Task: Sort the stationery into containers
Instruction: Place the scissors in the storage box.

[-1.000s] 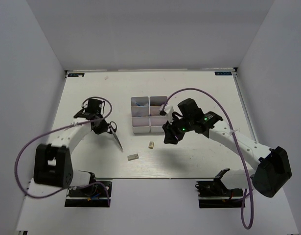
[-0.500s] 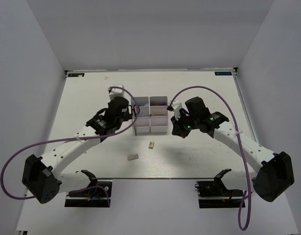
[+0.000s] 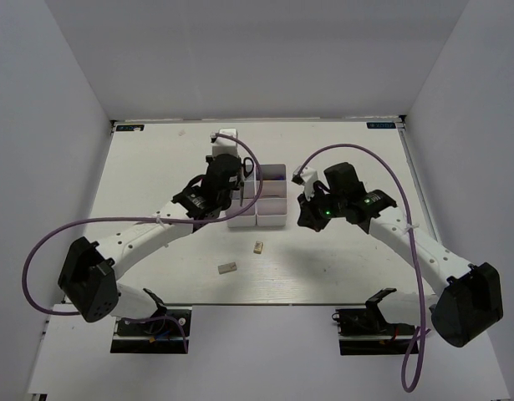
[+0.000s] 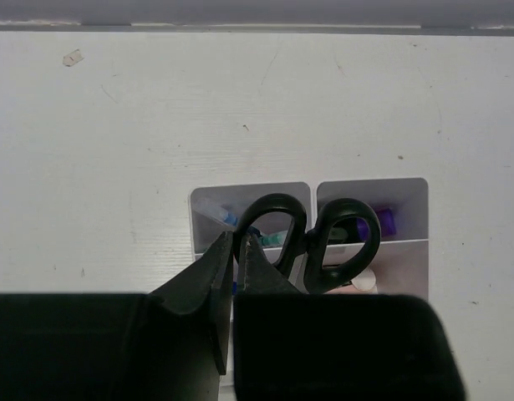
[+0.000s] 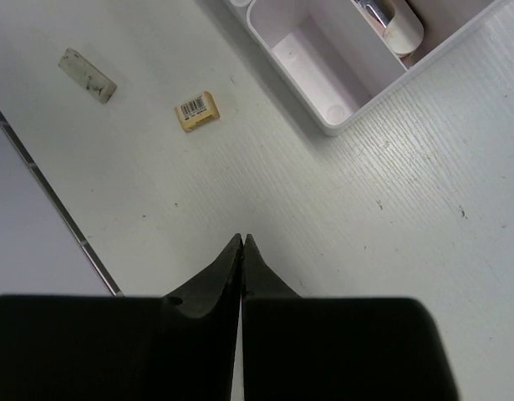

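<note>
My left gripper (image 3: pixel 234 194) is shut on the blade of the black-handled scissors (image 4: pixel 311 238) and holds them, handles up, above the containers (image 3: pixel 273 220). In the left wrist view the bins (image 4: pixel 369 182) below hold a blue pen (image 4: pixel 228 219), a green highlighter (image 4: pixel 272 239) and a purple highlighter (image 4: pixel 384 222). My right gripper (image 3: pixel 304 215) is shut and empty, just right of the bins. In the right wrist view its tips (image 5: pixel 241 241) hover over bare table. The beige eraser (image 5: pixel 196 110) and the grey-white block (image 5: pixel 87 74) lie loose in front of the bins. A white-pink piece (image 5: pixel 400 27) lies in one bin (image 5: pixel 357 104).
The eraser (image 3: pixel 258 246) and the block (image 3: pixel 227 268) lie between the bins and the table's near edge. White walls close in the table at the back and sides. Purple cables loop off both arms.
My left arm has carried the scissors from the left of the table to above the bins. My right gripper has drawn back a little to the right of the bins.
</note>
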`<state>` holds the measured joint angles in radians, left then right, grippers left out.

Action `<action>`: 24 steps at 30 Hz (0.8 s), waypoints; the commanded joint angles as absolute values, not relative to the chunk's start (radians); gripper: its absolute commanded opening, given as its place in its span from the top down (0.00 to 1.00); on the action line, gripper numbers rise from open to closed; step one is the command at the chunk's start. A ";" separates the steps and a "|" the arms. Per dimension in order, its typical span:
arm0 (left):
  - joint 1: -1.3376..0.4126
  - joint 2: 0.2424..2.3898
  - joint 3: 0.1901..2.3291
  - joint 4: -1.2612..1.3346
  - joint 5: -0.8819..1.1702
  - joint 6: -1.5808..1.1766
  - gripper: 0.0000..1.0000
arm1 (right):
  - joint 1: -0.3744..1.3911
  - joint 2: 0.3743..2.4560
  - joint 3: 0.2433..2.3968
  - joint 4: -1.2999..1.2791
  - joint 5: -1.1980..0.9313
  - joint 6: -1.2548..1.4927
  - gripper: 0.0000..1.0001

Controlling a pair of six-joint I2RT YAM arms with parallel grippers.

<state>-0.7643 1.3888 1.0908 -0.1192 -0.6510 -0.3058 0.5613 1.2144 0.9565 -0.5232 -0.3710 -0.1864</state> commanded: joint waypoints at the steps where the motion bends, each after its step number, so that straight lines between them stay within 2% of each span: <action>1: -0.772 1.384 1.060 -0.003 -0.680 -0.262 1.00 | 0.545 1.187 0.950 -0.502 -0.413 -0.175 1.00; 24: -0.779 1.397 0.845 0.195 -0.676 -0.285 1.00 | 0.505 1.193 0.943 -0.506 -0.495 -0.170 1.00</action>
